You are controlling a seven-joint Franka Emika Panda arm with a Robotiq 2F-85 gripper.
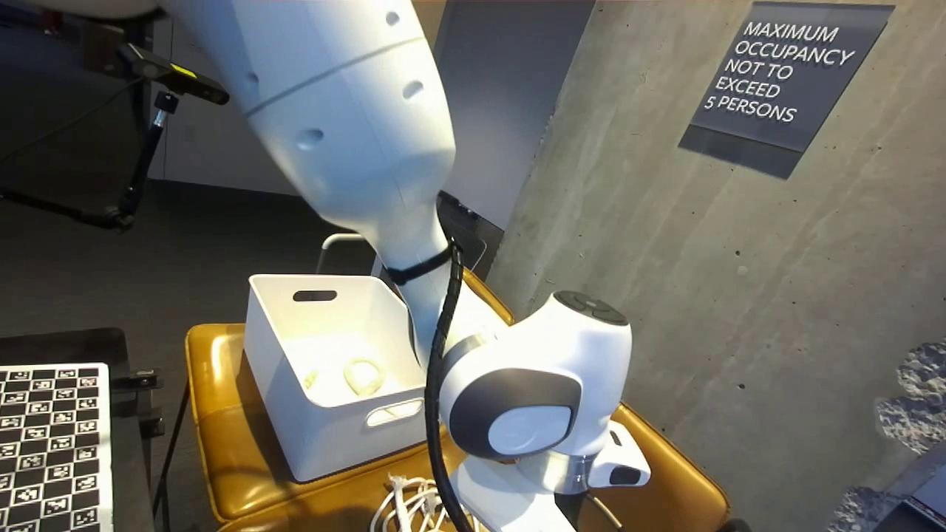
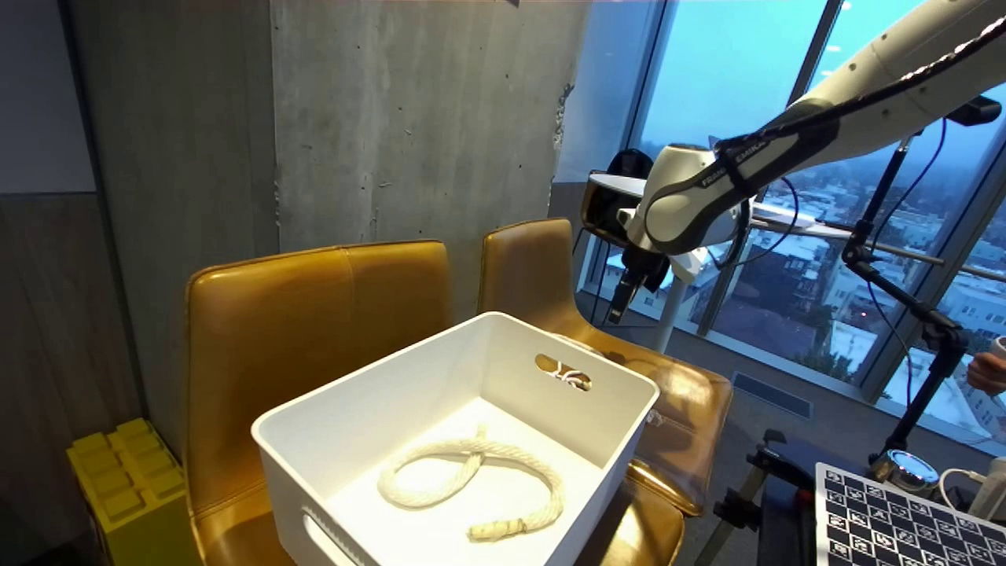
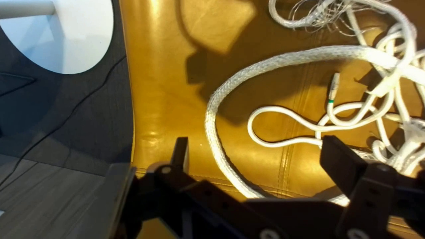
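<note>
Gaping end effector (image 3: pixel 255 143) above rope (image 3: pixel 210 124)

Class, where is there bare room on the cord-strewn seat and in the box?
In the wrist view, the seat is bare between its left edge and the thick rope, but crowded on the right with tangled cords. In an exterior view, the box has bare floor between the looped rope and far wall.

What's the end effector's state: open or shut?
Open: the wrist view shows the end effector with fingers wide apart and the thick braided rope lying ungripped on the chair.
</note>
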